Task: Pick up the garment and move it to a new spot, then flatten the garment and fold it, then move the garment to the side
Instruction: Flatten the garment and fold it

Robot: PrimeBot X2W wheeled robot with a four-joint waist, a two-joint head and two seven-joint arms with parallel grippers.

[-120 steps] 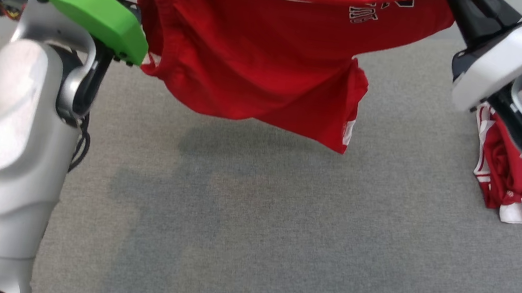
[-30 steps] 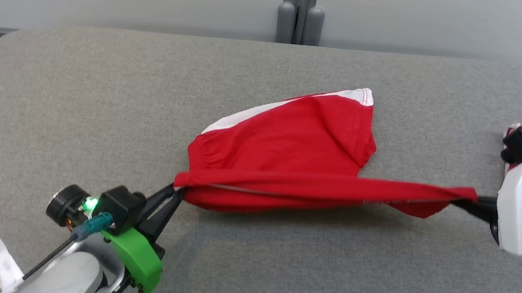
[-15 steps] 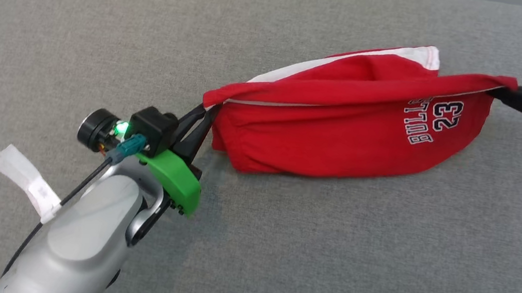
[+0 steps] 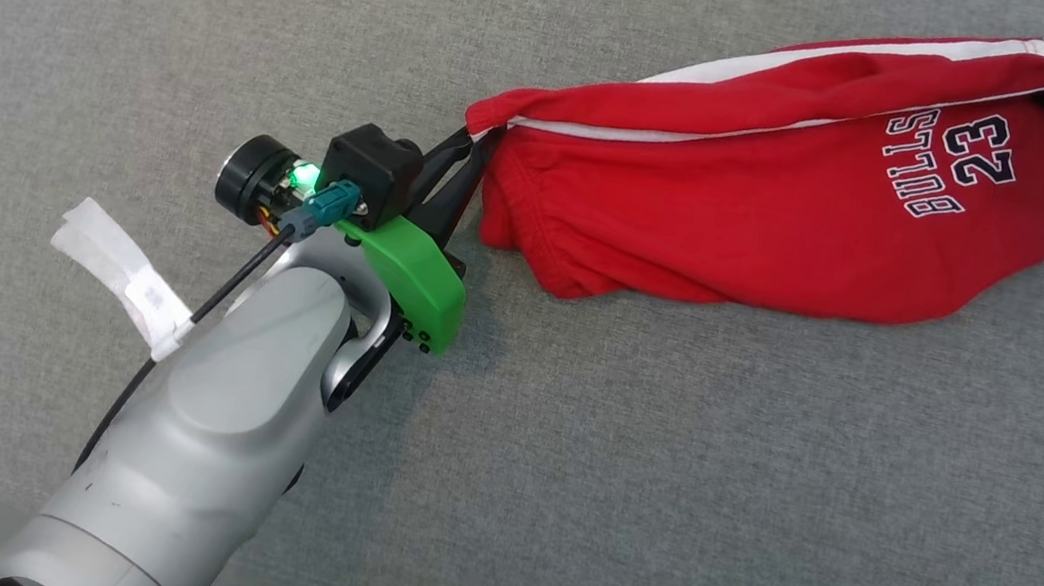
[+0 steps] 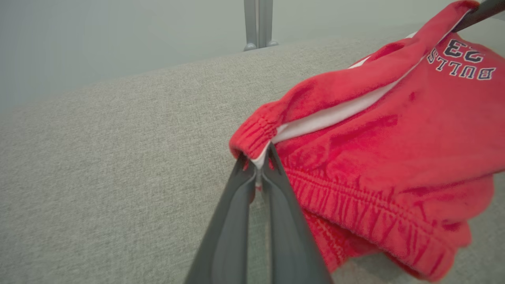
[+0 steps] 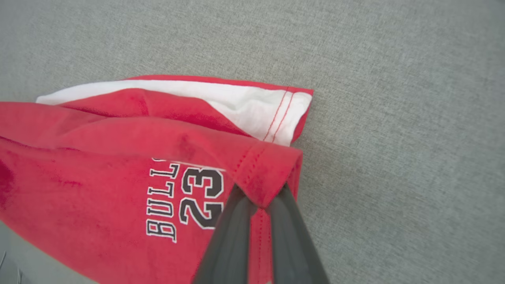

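1. Left gripper (image 5: 257,165): pinched tight on the elastic waistband corner of the red shorts (image 4: 774,215).
2. Shorts: bunched, stretched between the two grippers, with the lower part sagging onto the grey padded surface (image 4: 660,473). The "BULLS 23" print faces up, towards the right end.
3. Right gripper (image 6: 261,195): clamped tight on the hemmed corner at the far end. A white panel lies just beyond it.
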